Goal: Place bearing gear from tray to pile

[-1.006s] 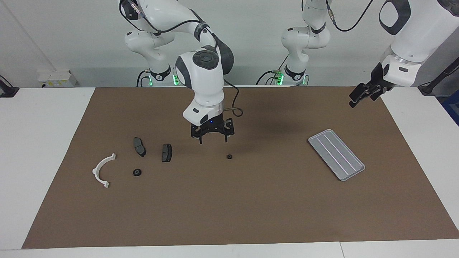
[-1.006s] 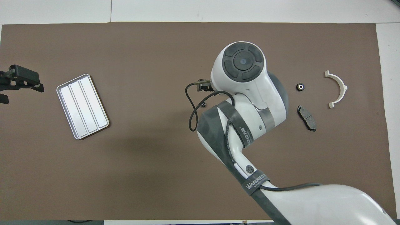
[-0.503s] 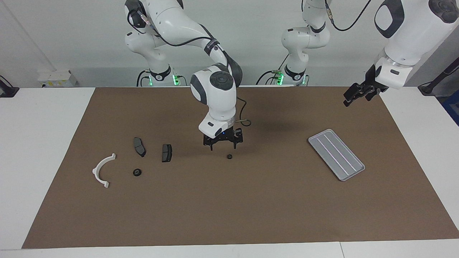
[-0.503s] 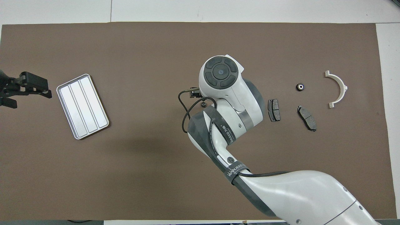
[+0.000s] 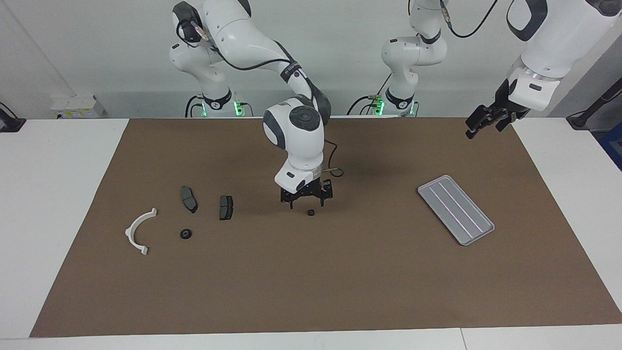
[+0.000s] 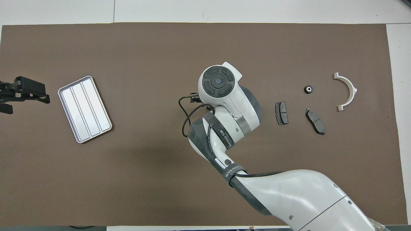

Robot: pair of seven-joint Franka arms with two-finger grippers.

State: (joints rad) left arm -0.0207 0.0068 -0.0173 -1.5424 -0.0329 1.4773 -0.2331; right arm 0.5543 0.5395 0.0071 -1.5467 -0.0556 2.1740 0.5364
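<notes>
The right hand (image 5: 307,203), fingers spread wide, hovers just above a small bearing gear (image 5: 310,212); the left hand (image 5: 486,124), wide too, waits beside the tray (image 5: 456,209).

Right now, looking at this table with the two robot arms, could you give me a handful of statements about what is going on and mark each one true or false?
1. The tray has a small gear lying in it. False: it holds nothing.
2. The right end effector hangs low over a small black gear on the brown mat. True.
3. The left end effector grips the tray. False: it hangs open in the air, holding nothing.
4. A second small black gear lies beside the white bracket. True.
5. The two dark pads are stacked on each other. False: they lie apart on the mat.
</notes>
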